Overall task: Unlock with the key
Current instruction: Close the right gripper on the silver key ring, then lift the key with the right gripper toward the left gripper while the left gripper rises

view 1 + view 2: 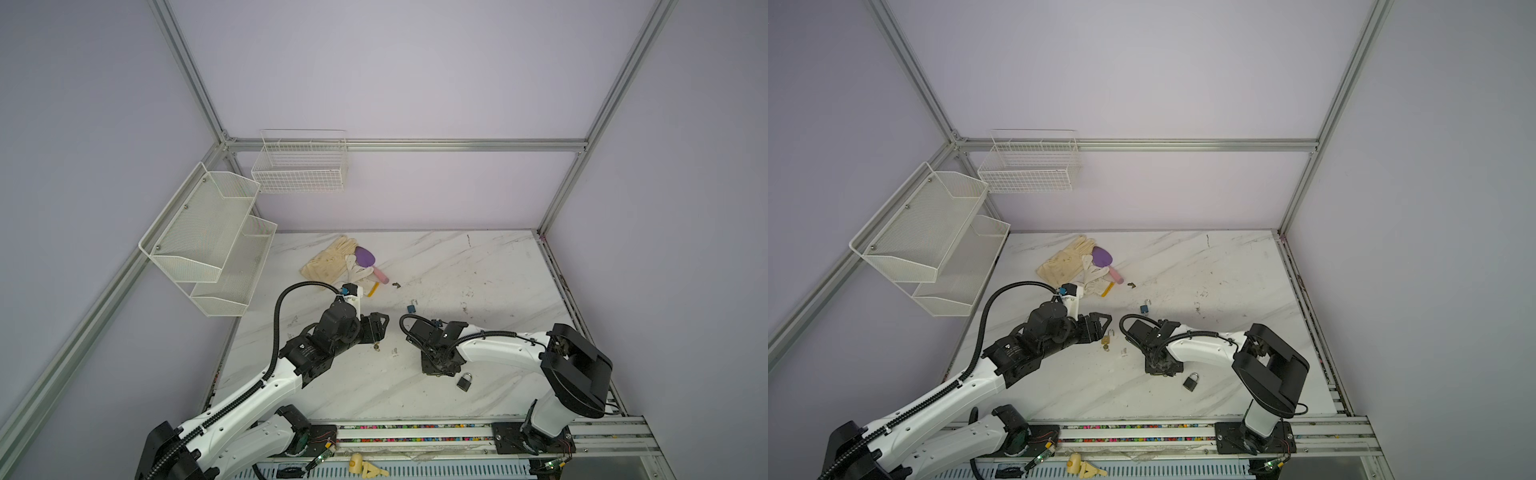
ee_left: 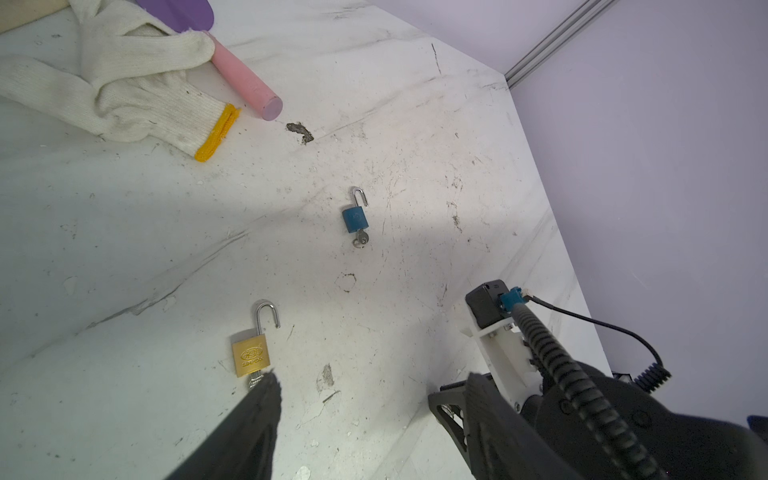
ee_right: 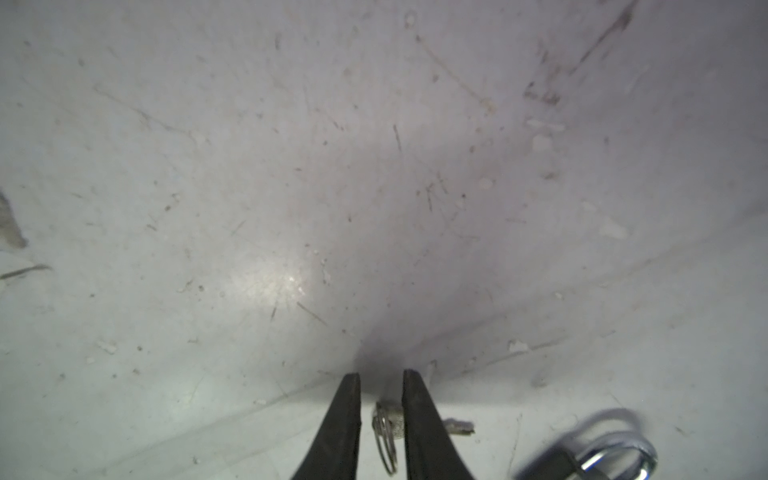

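A dark padlock [image 1: 464, 381] [image 1: 1190, 381] lies shut on the marble table [image 1: 478, 266], just in front of my right gripper [image 1: 440, 370]. That gripper points straight down. In the right wrist view its jaws [image 3: 381, 374] stand narrowly apart on either side of a small silver key [image 3: 390, 419] with a wire ring, and a slit of light shows beside the ring. The padlock [image 3: 602, 453] is blurred at the corner. The key is hidden in both top views. My left gripper [image 2: 372, 378] [image 1: 1102, 322] hangs open and empty.
A brass padlock [image 2: 251, 353] [image 1: 1106, 338] with a raised shackle lies by the left fingertip. A blue padlock [image 2: 355, 218] [image 1: 411, 308] lies open with a key in it. Gloves [image 1: 328, 262] and a purple spatula [image 1: 365, 257] lie further back. A mesh shelf [image 1: 208, 237] and a wire basket [image 1: 301, 166] hang on the walls.
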{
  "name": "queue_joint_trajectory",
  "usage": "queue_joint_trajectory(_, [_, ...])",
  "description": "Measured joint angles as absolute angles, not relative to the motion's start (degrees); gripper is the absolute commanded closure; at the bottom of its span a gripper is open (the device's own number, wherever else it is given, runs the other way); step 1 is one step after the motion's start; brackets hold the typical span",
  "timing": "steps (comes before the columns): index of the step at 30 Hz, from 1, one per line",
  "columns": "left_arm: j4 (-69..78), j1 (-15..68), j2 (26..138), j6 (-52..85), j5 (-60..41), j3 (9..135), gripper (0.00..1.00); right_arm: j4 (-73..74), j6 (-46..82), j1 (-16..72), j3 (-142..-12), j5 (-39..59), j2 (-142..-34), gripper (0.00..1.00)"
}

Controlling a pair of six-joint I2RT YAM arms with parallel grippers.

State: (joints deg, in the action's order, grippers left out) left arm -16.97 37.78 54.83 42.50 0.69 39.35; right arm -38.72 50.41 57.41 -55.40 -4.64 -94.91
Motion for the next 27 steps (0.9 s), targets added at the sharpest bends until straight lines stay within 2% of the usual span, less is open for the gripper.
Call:
queue_joint_trajectory(8, [-16.8, 37.5, 54.7, 42.7, 0.6, 38.5, 0.29, -39.0, 49.5, 57.5, -55.4, -2.5, -94.9, 0.79])
queue_joint_trajectory(17, [-16.7, 37.1, 54.6, 42.9, 0.2, 38.5, 0.28, -39.8, 48.1, 57.5, -55.8, -3.0, -95.6, 0.99])
queue_joint_trajectory(27, [-15.2, 36.1, 54.3, 43.4, -2.3, 38.5, 0.3, -39.5, 48.9, 57.3, -60.2, -3.1, -90.9, 1.0])
